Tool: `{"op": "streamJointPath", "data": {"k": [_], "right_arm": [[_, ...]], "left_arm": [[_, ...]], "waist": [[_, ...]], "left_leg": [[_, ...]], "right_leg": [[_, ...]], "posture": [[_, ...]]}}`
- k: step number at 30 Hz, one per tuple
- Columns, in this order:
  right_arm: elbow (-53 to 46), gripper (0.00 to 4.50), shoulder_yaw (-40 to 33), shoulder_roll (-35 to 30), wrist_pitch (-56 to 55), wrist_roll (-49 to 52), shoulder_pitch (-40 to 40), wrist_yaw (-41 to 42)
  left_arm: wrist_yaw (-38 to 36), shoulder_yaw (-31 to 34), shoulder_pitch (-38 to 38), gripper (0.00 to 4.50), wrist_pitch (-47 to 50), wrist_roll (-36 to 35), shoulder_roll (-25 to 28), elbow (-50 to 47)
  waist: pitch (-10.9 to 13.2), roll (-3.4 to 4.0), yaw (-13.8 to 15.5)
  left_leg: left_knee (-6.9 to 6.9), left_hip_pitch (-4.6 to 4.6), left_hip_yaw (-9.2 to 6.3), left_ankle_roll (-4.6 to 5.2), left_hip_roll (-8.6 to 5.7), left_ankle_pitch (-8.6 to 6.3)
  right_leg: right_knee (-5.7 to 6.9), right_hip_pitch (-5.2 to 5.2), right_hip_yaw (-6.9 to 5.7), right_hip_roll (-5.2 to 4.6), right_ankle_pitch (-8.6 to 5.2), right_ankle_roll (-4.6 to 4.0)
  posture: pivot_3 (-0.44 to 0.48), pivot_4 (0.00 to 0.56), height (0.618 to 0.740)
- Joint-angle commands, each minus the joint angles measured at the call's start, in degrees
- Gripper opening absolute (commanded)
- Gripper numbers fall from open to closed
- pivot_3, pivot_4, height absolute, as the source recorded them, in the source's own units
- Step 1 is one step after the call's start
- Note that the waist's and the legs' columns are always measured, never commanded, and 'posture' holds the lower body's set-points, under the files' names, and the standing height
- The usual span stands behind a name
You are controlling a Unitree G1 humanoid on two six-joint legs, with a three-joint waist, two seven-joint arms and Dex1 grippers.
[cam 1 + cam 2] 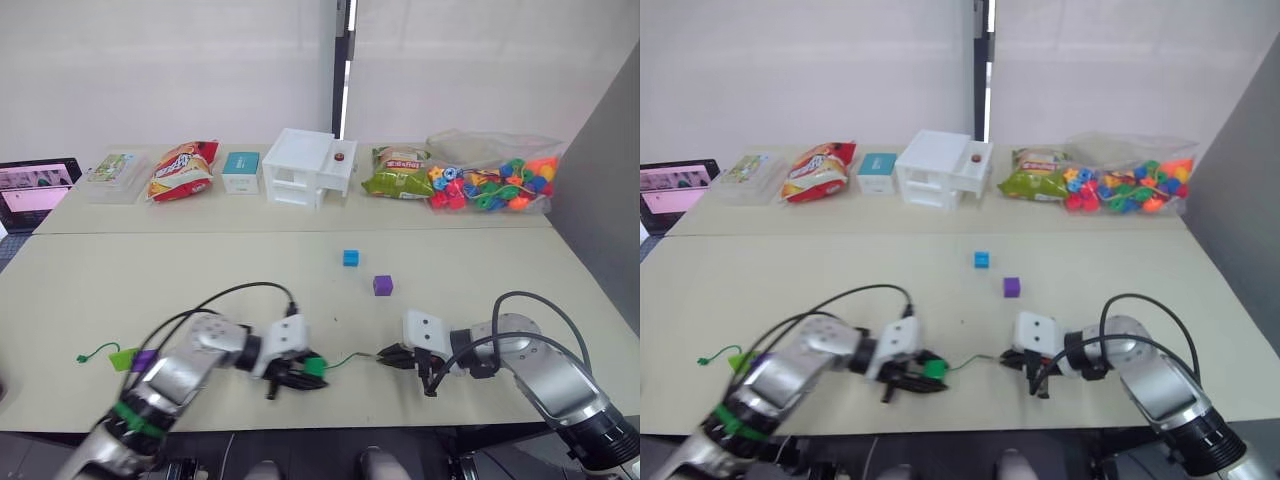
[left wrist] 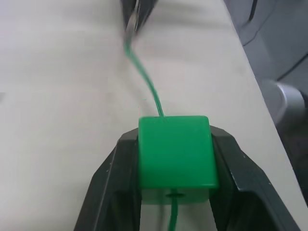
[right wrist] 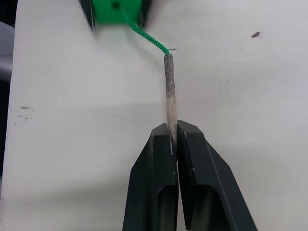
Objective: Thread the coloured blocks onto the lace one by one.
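Our left claw [image 2: 175,192] clamps the green block [image 2: 175,159], the lace [image 2: 144,82] running through it lengthwise toward our right claw [image 3: 172,144], pinching the needle tip [image 3: 169,91].

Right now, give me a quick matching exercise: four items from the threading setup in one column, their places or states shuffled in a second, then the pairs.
Things:
1. green block
2. lace tip
3. blue block
4. purple block

Places or states:
A. loose on the table, farther from the robot
B. pinched in the right gripper
C. clamped in the left gripper, lace through it
D. loose on the table, nearer the robot

Pairs: 1-C, 2-B, 3-A, 4-D
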Motion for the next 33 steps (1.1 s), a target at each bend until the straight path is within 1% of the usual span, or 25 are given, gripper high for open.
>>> {"op": "streamJointPath", "data": {"k": [1,2,4,8,11,16,18,19,21,24,25,28,29,31,32,33], "right_arm": [[-3.38,0.00,-0.20,0.07,1.00,0.85,-2.16,0.95],[-3.62,0.00,-0.05,0.16,1.17,0.89,-2.58,1.06],[-3.71,0.00,0.57,0.68,1.33,0.73,-3.77,1.20],[-3.30,0.00,1.02,1.16,1.40,0.75,-4.66,1.45],[-2.58,0.00,1.15,1.30,1.05,0.56,-5.06,1.81],[-1.26,0.00,1.63,1.94,0.55,0.11,-5.94,2.11],[-1.25,0.00,1.88,2.23,0.59,0.05,-6.07,2.12],[-1.28,0.00,1.96,2.32,0.60,0.02,-6.08,2.14],[-1.49,0.00,2.02,2.43,0.92,0.21,-6.02,2.26],[-2.08,0.00,2.24,2.42,1.66,0.32,-6.01,2.22],[-2.22,0.00,2.35,2.50,1.93,0.35,-6.10,2.16],[-2.55,0.00,2.89,3.23,2.74,0.27,-6.68,1.67],[-2.62,0.00,3.19,3.61,3.11,0.13,-6.95,1.39],[-2.68,0.00,3.75,4.20,3.59,-0.27,-7.27,0.95],[-2.67,0.00,4.02,4.45,3.81,-0.46,-7.42,0.74],[-2.57,0.00,4.33,4.65,3.99,-0.79,-7.65,0.52]], "left_arm": [[-5.38,7.78,4.81,1.21,-4.08,-0.62,10.56,1.75],[-6.46,9.14,6.09,1.21,-5.47,-0.45,13.12,2.99],[-8.27,11.59,8.50,1.21,-11.61,1.55,18.27,9.76],[-9.82,13.49,10.21,1.21,-19.69,3.65,22.50,19.32],[-10.26,14.25,10.08,1.21,-23.78,4.15,23.24,23.66],[-11.03,15.64,7.57,1.21,-24.04,1.12,20.95,25.57],[-11.69,16.50,6.57,2.25,-22.59,-0.56,20.30,24.95],[-12.32,16.98,6.20,2.62,-21.13,-1.70,20.24,24.17],[-12.96,18.08,5.37,3.20,-18.37,-3.65,20.39,21.62],[-13.86,19.67,1.38,4.25,-7.90,-10.04,20.79,15.35],[-14.46,19.90,0.54,4.49,-4.41,-12.31,21.03,13.12],[-14.58,19.70,-0.15,4.49,2.48,-17.22,20.79,3.84],[-13.15,19.11,-0.03,4.49,4.60,-18.81,19.59,0.13],[-8.86,16.83,-0.31,4.49,8.68,-21.04,15.72,-6.19],[-6.55,15.39,-0.17,4.49,9.28,-20.56,13.40,-8.07],[-4.74,13.16,0.26,4.49,8.11,-18.39,10.92,-9.09]], "waist": [[0.01,0.01,-0.26],[0.01,0.02,-0.30],[0.03,0.04,-0.28],[0.05,0.10,-0.13],[0.05,0.13,-0.12],[0.08,0.19,-0.23],[0.08,0.19,-0.18],[0.08,0.19,-0.09],[0.09,0.16,0.01],[0.17,0.03,0.29],[0.18,-0.01,0.29],[0.19,-0.01,-0.09],[0.19,0.00,-0.32],[0.19,0.01,-0.43],[0.19,0.01,-0.39],[0.19,0.01,-0.30]], "left_leg": [[0.00,0.00,0.00,0.00,0.01,0.00],[-0.02,0.00,0.02,0.00,0.02,0.00],[-0.05,0.03,0.02,0.00,0.03,0.00],[-0.06,0.03,0.07,0.00,0.03,0.00],[-0.07,0.03,0.08,0.00,0.03,0.00],[-0.06,0.04,0.11,0.01,0.04,0.00],[-0.06,0.03,0.10,0.01,0.04,0.00],[-0.04,0.01,0.10,0.00,0.03,0.00],[-0.02,-0.03,0.09,0.01,0.02,0.00],[0.01,-0.10,0.05,0.00,0.01,0.00],[0.02,-0.13,0.02,0.00,0.01,0.00],[0.02,-0.13,0.03,0.01,0.01,-0.01],[0.01,-0.09,0.04,0.03,0.01,-0.02],[-0.02,-0.05,0.04,0.11,0.02,-0.06],[-0.02,-0.05,0.03,0.12,0.02,-0.07],[-0.02,-0.05,0.02,0.13,0.02,-0.08]], "right_leg": [[0.00,-0.01,0.00,0.00,0.00,0.00],[-0.01,-0.02,0.00,0.00,0.00,0.00],[-0.03,-0.01,-0.01,0.01,-0.01,-0.01],[-0.06,-0.01,-0.02,0.00,-0.01,-0.01],[-0.05,-0.01,-0.02,-0.01,-0.01,-0.01],[0.00,-0.03,-0.02,0.01,-0.01,-0.01],[0.01,-0.03,-0.02,0.01,-0.01,-0.01],[0.01,-0.04,-0.02,0.01,-0.01,-0.01],[0.01,-0.03,-0.02,-0.01,-0.01,-0.01],[0.02,-0.05,-0.03,-0.01,-0.01,-0.01],[0.02,-0.06,-0.05,-0.01,-0.01,-0.01],[0.01,-0.05,-0.07,-0.03,-0.01,0.00],[0.03,-0.05,-0.06,-0.03,-0.01,-0.01],[0.06,-0.07,-0.06,-0.02,-0.01,-0.01],[0.10,-0.07,-0.06,-0.02,-0.01,-0.01],[0.08,-0.07,-0.06,-0.01,-0.01,-0.01]], "posture": [[0.000,0.150,0.740],[0.000,0.150,0.740],[0.000,0.150,0.740],[0.000,0.150,0.740],[0.000,0.150,0.740],[0.000,0.150,0.740],[0.000,0.150,0.740],[0.000,0.150,0.740],[0.000,0.150,0.740],[0.000,0.150,0.740],[0.000,0.150,0.740],[0.000,0.150,0.740],[0.000,0.150,0.740],[0.000,0.150,0.740],[0.000,0.150,0.740],[0.000,0.150,0.740]]}}
